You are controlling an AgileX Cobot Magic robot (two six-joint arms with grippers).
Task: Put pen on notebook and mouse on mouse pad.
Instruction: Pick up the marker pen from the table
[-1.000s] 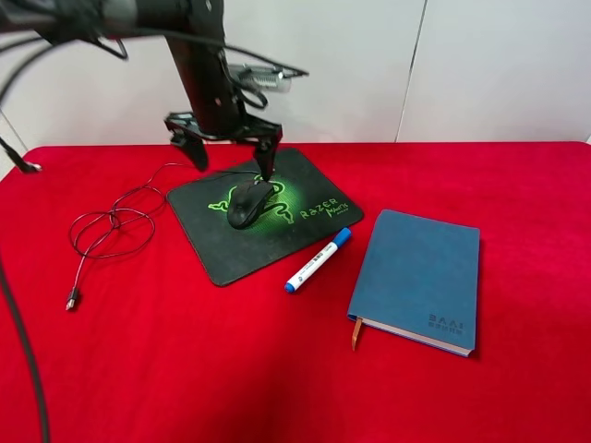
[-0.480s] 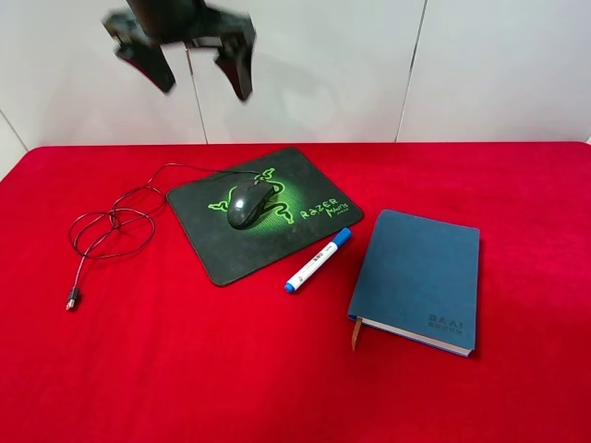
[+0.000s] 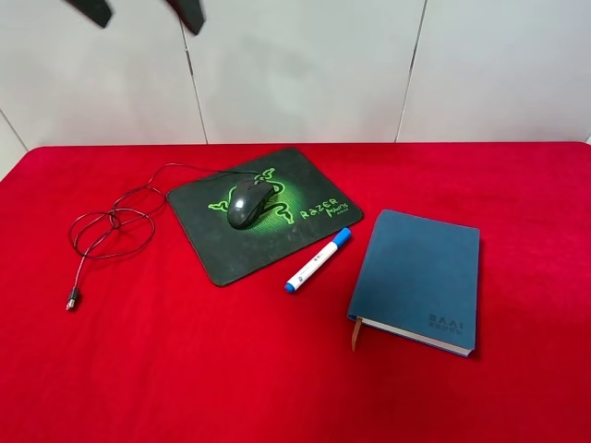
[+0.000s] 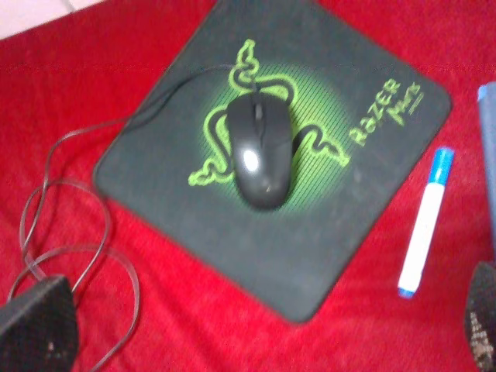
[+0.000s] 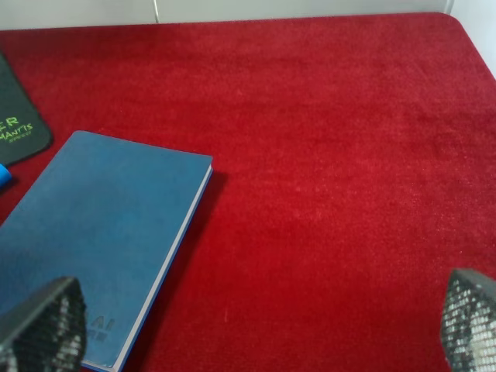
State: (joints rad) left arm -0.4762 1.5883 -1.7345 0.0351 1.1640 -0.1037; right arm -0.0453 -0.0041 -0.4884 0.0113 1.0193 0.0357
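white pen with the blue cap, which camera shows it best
Exterior high: the white pen with a blue cap lies whole and sharp between the black mouse pad and the blue-grey notebook. The left wrist view shows it whole but blurred; the right wrist view catches only a blue sliver, likely its cap.

Holds the left pincer [image 3: 140,11] high up, with only its two dark fingertips [image 3: 189,14] poking in at the top edge of the high view. Spreads its jaws wide, gripping nothing. Points the right pincer [image 5: 256,322] forward, likewise wide apart and empty, with mesh-textured pads [image 5: 40,325] sitting at opposite corners of its own wrist view.
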